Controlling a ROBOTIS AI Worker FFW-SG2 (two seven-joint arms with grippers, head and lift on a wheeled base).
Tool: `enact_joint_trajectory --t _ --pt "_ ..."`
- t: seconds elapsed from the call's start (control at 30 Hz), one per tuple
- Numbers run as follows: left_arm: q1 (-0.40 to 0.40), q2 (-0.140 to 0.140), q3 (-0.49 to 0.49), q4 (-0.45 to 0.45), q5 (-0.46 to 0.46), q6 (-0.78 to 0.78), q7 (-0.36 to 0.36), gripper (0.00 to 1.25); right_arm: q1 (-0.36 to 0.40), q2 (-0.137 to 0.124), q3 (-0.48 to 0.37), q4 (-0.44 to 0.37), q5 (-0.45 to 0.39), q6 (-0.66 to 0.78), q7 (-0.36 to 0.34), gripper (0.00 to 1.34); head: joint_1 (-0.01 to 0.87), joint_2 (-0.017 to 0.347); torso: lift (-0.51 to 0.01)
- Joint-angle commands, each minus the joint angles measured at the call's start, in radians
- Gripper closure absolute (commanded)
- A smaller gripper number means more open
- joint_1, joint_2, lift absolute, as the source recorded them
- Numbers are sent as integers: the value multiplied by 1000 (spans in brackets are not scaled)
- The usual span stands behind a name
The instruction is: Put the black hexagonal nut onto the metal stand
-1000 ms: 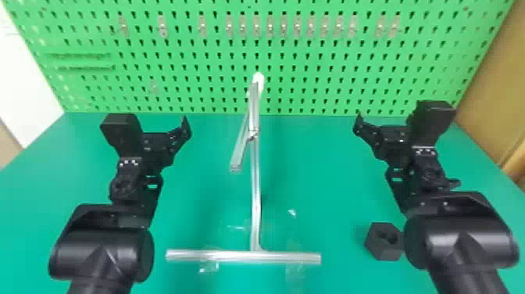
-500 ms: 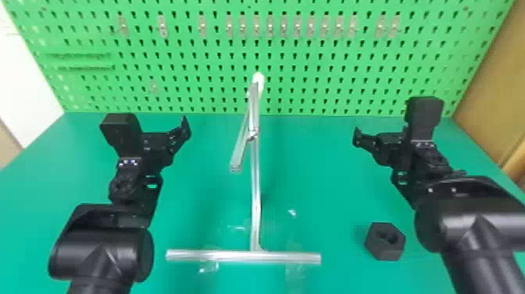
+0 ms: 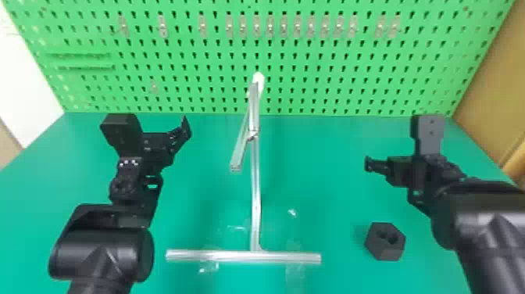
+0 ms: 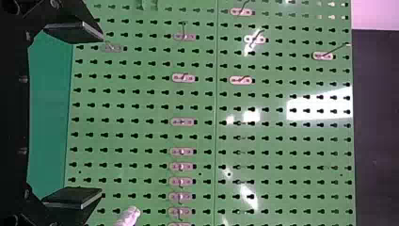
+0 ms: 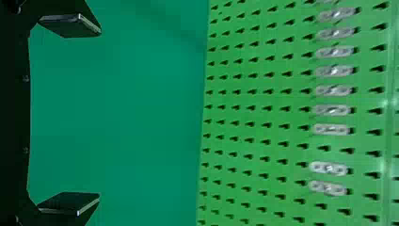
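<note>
The black hexagonal nut [image 3: 384,242] rests on the tabletop [image 3: 320,195], right of the metal stand [image 3: 255,195]. Left hand [image 3: 183,131] and right hand [image 3: 370,164]: both released, fingers spread.

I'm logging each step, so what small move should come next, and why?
Probably ease the open right gripper back and down toward the black hexagonal nut: it holds nothing, and the nut lies on the table, nearer the robot.

Looks bright in the head view, glinting along the metal stand [image 3: 256,195] and clear tape [image 3: 209,266]. Glares hard white off the green pegboard [image 4: 282,145] in the left wrist view. Darkens softly across the tabletop [image 5: 117,117] in the right wrist view.
</note>
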Motion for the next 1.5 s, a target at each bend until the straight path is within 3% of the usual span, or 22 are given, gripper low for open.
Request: enact_joint_trajectory --t 0.0,0.63,1.47 --pt "1 0 1 0 -1 0 0 130 32 -2 -30 0 14 31 13 82 693 81 -1" --pt "3 0 3 0 1 0 0 130 81 -7 -66 89 34 76 37 104 693 81 -1" --pt "4 0 4 0 -1 0 0 130 121 -5 -95 108 46 118 37 127 693 81 -1"
